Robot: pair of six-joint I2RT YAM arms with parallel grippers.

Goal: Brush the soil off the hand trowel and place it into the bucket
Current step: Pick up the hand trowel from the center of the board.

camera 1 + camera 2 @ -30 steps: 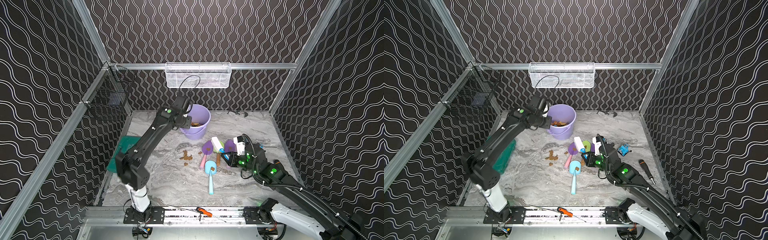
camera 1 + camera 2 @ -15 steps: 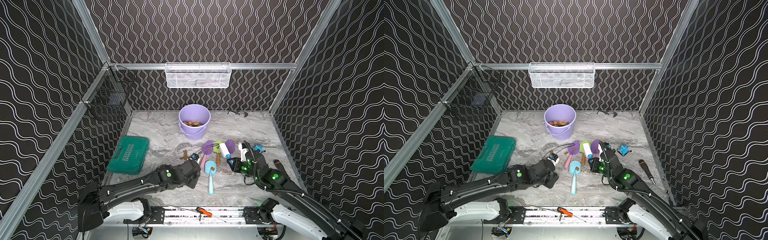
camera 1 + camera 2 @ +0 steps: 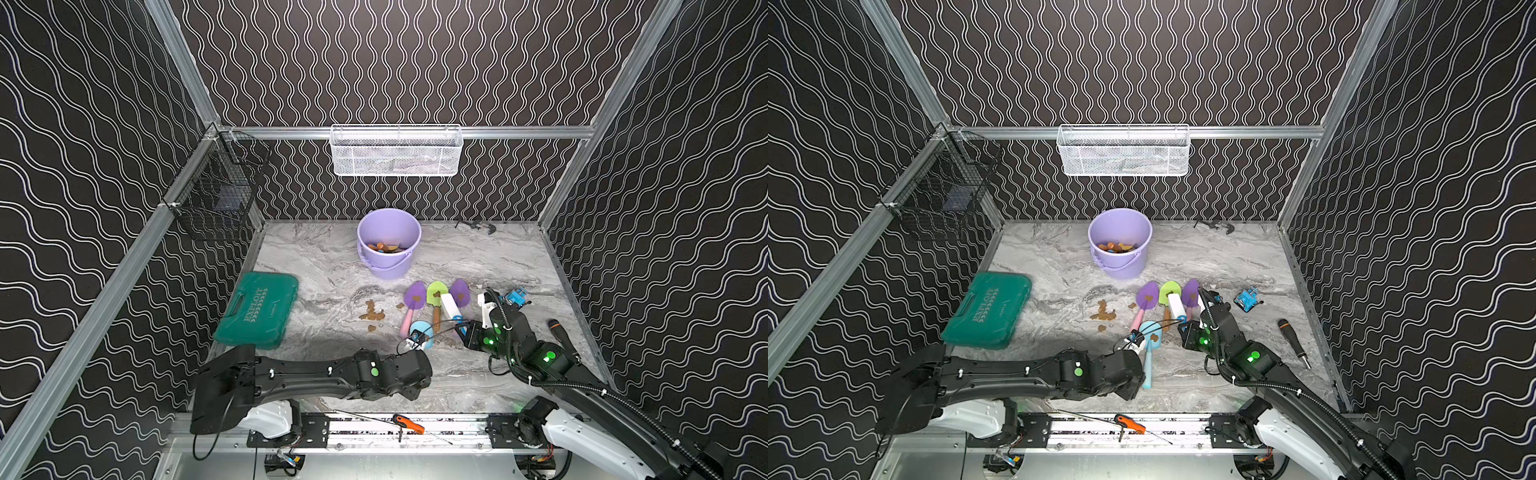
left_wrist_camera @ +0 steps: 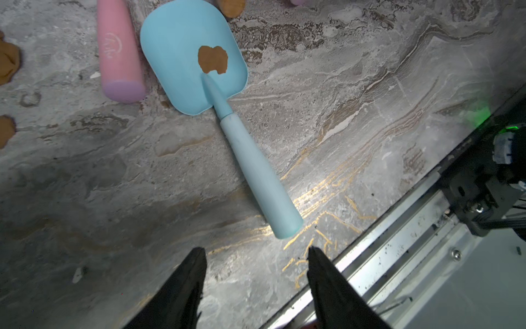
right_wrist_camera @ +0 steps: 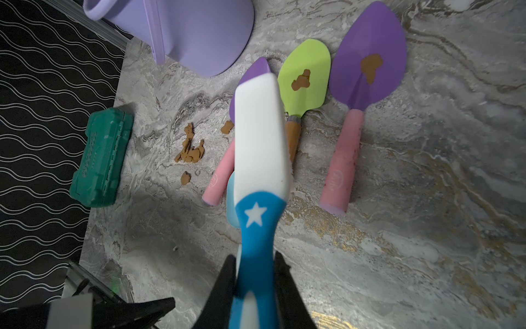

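Right now your left claw [image 4: 255,250] is spread wide with nothing between its black fingers [image 4: 187,279]. It hangs low over the counter [image 3: 478,257], just short of the butt end of the light blue trowel [image 4: 247,159] and not touching it. That trowel lies flat near the front edge of the counter with its blade pointing toward the back. One brown soil clump [image 4: 213,59] sits on the blade where the neck joins it. A pink handle [image 4: 119,57] lies just beside the blade.

Your right claw [image 5: 254,256] is pinching the blue-and-white brush [image 5: 260,136] by its blue grip. The white head is held above the counter, over the row of three other trowels. Of these, the green trowel [image 5: 306,74] and the purple trowel [image 5: 370,57] each carry a brown patch of soil, and the brush partly hides the third one.

In both top views the bucket [image 3: 388,266] [image 3: 1121,266] stands upright toward the back of the counter, well apart from the light blue trowel, with brown and orange bits on its bottom. Loose soil crumbs [image 3: 371,311] lie on the counter between the green case [image 3: 259,309] and the trowels.
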